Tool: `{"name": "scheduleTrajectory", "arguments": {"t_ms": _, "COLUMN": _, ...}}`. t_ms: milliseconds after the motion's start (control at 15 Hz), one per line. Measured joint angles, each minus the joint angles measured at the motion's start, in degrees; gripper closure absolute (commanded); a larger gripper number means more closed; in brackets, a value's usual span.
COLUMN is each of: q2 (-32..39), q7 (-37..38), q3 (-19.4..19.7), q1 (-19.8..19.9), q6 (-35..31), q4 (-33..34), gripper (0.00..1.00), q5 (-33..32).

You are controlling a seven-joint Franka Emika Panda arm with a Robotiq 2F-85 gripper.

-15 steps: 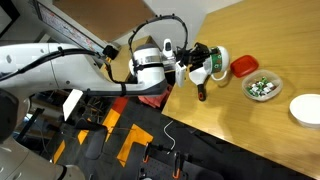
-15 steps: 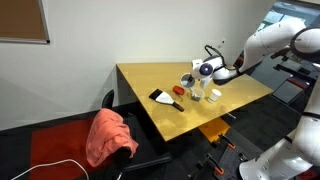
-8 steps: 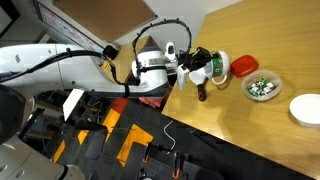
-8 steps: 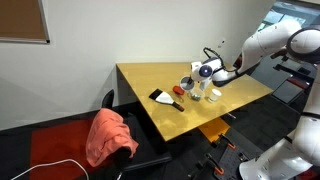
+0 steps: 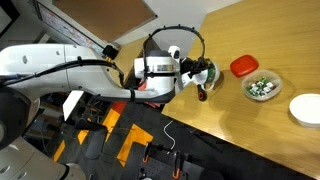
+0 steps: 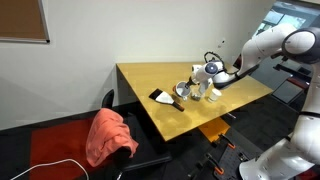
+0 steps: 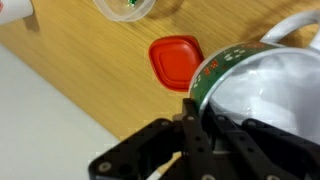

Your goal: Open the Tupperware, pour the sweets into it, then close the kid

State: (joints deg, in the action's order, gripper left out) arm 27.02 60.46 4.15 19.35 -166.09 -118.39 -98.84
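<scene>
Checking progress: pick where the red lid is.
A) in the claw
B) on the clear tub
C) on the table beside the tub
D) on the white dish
C: the red lid lies on the table, off the clear tub; the claw grips the white mug.

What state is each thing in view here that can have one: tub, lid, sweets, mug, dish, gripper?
Tub: open, upright.
Lid: off, lying flat beside the tub.
Sweets: inside the tub.
Mug: held at its rim, apparently tilted.
Dish: upright, looks empty.
Gripper: shut on the mug.
</scene>
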Motion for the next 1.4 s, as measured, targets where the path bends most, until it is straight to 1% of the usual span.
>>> {"name": "scheduleTrajectory", "arguments": {"t_ms": 200, "q2": 0.79, "q7": -4.31, "q3": -0.01, "q1": 1.41, "q6": -3.77, "q4": -0.06, "gripper": 0.98, "q5": 6.02}}
{"name": "scheduleTrajectory", "arguments": {"t_ms": 400, "q2": 1.99, "q7": -12.40, "q3": -0.60, "q1": 2.87, "q6": -5.06, "q4": -0.54, "gripper": 0.98, "q5": 15.52}}
{"name": "scheduleTrajectory", "arguments": {"t_ms": 533, "q2": 2.71, "q7": -20.54, "q3": -1.26, "q1": 3.64, "q6": -5.07, "q4": -1.25, "gripper": 0.98, "q5": 24.18}}
{"name": "scheduleTrajectory", "arguments": {"t_ms": 733, "q2": 3.24, "q7": -35.72, "q3": -1.58, "q1": 3.42, "q6": -5.06, "q4": -2.07, "gripper": 0.98, "q5": 40.23}}
{"name": "scheduleTrajectory", "arguments": {"t_ms": 933, "q2": 3.24, "q7": -50.70, "q3": -2.84, "q1": 3.34, "q6": -5.03, "q4": -2.20, "gripper": 0.98, "q5": 56.47}}
{"name": "scheduleTrajectory", "arguments": {"t_ms": 1133, "q2": 3.25, "q7": -63.68, "q3": -4.32, "q1": 3.36, "q6": -3.84, "q4": -1.84, "gripper": 0.98, "q5": 70.74}}
{"name": "scheduleTrajectory", "arguments": {"t_ms": 1267, "q2": 3.27, "q7": -69.82, "q3": -4.60, "q1": 3.12, "q6": -1.66, "q4": -0.96, "gripper": 0.98, "q5": 77.46}}
{"name": "scheduleTrajectory", "arguments": {"t_ms": 1400, "q2": 3.35, "q7": -71.94, "q3": -3.16, "q1": 1.94, "q6": 0.81, "q4": 0.42, "gripper": 0.98, "q5": 80.25}}
